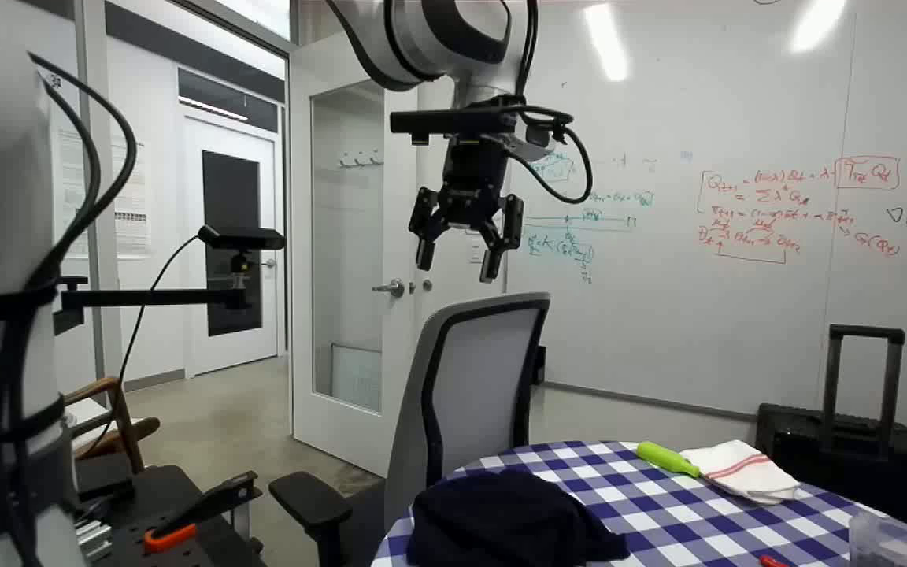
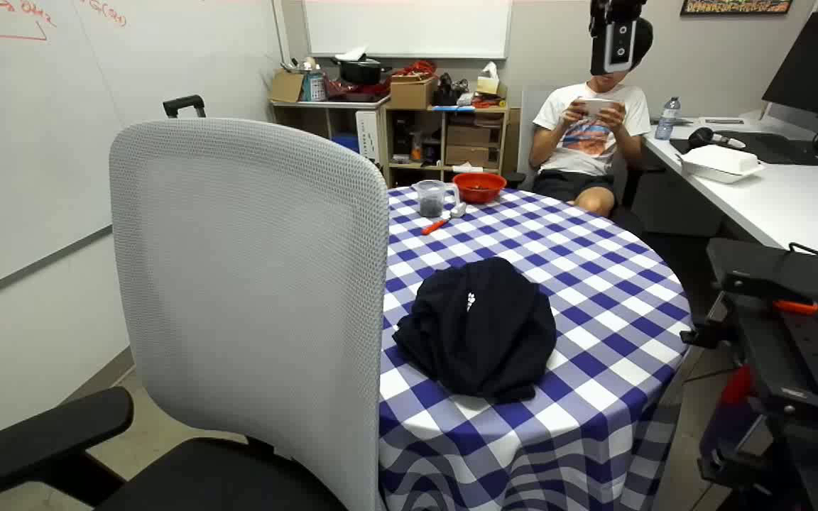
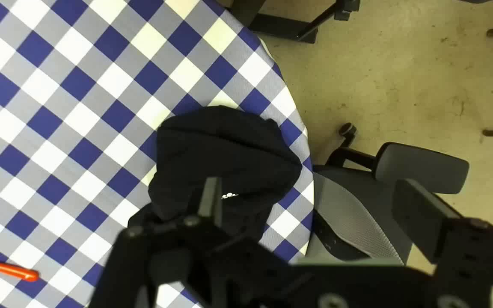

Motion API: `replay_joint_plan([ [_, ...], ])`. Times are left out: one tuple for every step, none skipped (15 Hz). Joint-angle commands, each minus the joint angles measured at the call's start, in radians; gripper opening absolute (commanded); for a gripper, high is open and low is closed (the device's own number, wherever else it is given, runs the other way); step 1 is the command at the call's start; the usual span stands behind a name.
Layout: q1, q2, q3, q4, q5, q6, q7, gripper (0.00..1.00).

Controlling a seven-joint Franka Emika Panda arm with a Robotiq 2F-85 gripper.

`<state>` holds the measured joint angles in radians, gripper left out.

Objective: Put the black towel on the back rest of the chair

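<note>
The claw [image 1: 457,262] hangs in the air with its tips pointing down, its two fingers [image 3: 422,214] spread well apart. Below it, and apart from it, the black towel [image 2: 483,337] lies bunched in a heap on the checked table [image 2: 608,305], a small white mark [image 2: 471,301] showing on the dark fabric. In the wrist view one finger overlaps the heap and the other overlaps the chair [image 3: 353,214]. The chair's grey mesh back rest [image 1: 477,386] stands lower than the claw, just beside the table; in an exterior view its top edge comes under the fingertips (how the two line up in depth I cannot tell). Farther from the claw than the towel, on the same table, are an orange-handled spoon [image 2: 440,223], a clear cup [image 2: 429,189] and a red bowl [image 2: 478,196]. Also lower than the claw, a green-handled utensil [image 1: 668,459] lies just beside a white cloth [image 1: 737,465] with red stripes. In an exterior view a seated person [image 2: 586,145] shows behind the claw.
</note>
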<state>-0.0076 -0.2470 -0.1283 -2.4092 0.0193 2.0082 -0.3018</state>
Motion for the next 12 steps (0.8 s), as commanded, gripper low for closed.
replay_joint_plan([
  [-0.011,0.0,0.011,0.001,0.003,-0.001,-0.002,1.0],
  [-0.013,0.018,0.001,0.016,0.049,0.008,0.012,1.0],
  [-0.013,-0.109,0.009,-0.095,0.077,-0.005,0.046,1.0],
  [-0.015,-0.149,0.012,-0.135,0.108,-0.013,0.08,1.0],
  [-0.015,-0.165,0.01,-0.159,0.149,-0.015,0.102,1.0],
  [-0.016,-0.181,0.01,-0.183,0.189,-0.016,0.137,1.0],
  [-0.017,-0.202,0.014,-0.211,0.216,-0.009,0.173,1.0],
  [-0.019,-0.22,0.019,-0.236,0.247,0.002,0.214,1.0],
  [-0.016,-0.231,0.026,-0.258,0.278,0.012,0.255,1.0],
  [-0.016,-0.245,0.035,-0.28,0.307,0.025,0.3,1.0],
  [-0.013,-0.258,0.043,-0.3,0.337,0.044,0.331,1.0],
  [-0.007,-0.222,0.045,-0.285,0.359,0.07,0.331,1.0],
])
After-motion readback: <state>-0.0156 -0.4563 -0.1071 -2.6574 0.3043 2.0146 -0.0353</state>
